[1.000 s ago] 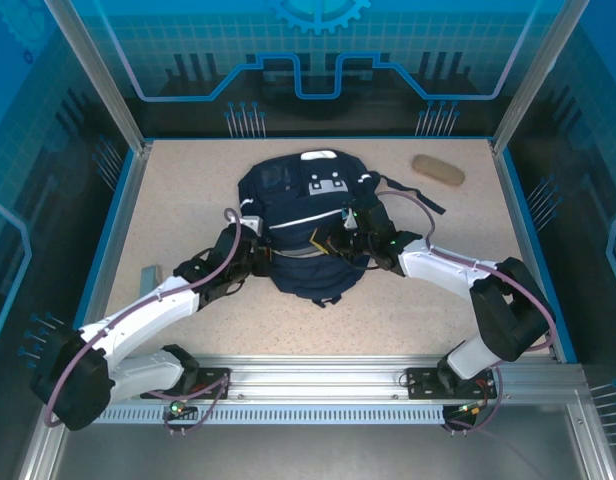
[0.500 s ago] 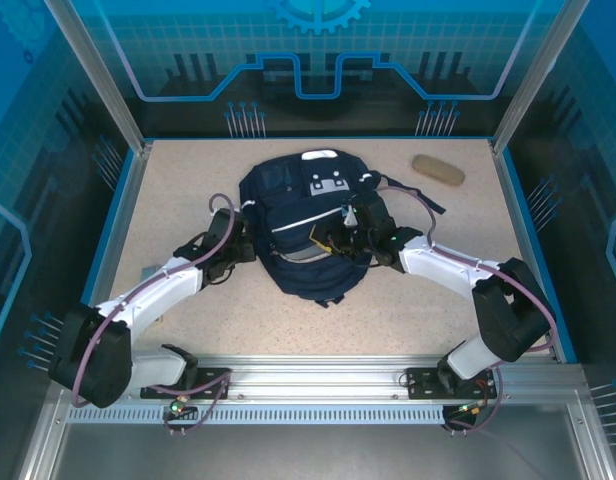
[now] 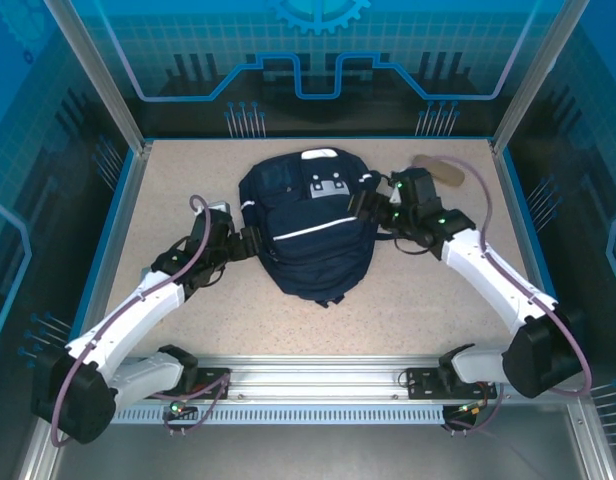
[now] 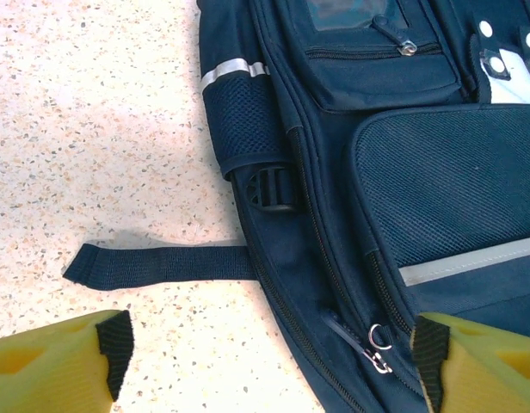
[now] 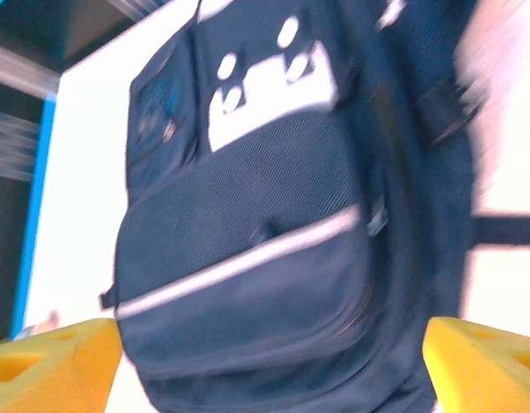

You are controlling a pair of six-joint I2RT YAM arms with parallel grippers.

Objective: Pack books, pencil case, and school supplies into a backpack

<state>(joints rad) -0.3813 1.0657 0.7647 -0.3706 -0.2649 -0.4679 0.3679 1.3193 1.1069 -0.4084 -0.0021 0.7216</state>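
Observation:
The navy backpack (image 3: 308, 235) lies flat mid-table, its white stripe across the front and white patches near its top. My left gripper (image 3: 253, 240) is open at its left edge. In the left wrist view the gripper (image 4: 269, 366) straddles the bag's side seam and a zipper pull (image 4: 379, 348), holding nothing. My right gripper (image 3: 363, 205) is open at the bag's upper right side. In the blurred right wrist view that gripper (image 5: 269, 370) spans the backpack (image 5: 248, 258) without gripping it. The tan pencil case (image 3: 443, 170) lies at the far right, partly behind the right arm. A grey-blue item lies at the left, partly behind the left arm.
A loose dark strap (image 4: 162, 262) lies flat on the speckled table (image 3: 178, 180) left of the bag. Another strap (image 3: 423, 205) trails off the bag's right side under the right arm. Blue-edged walls enclose the table on three sides.
Both grippers went from shut on the backpack's front to open. The left one drew back to the left. The right arm swung up and right, away from the bag's front.

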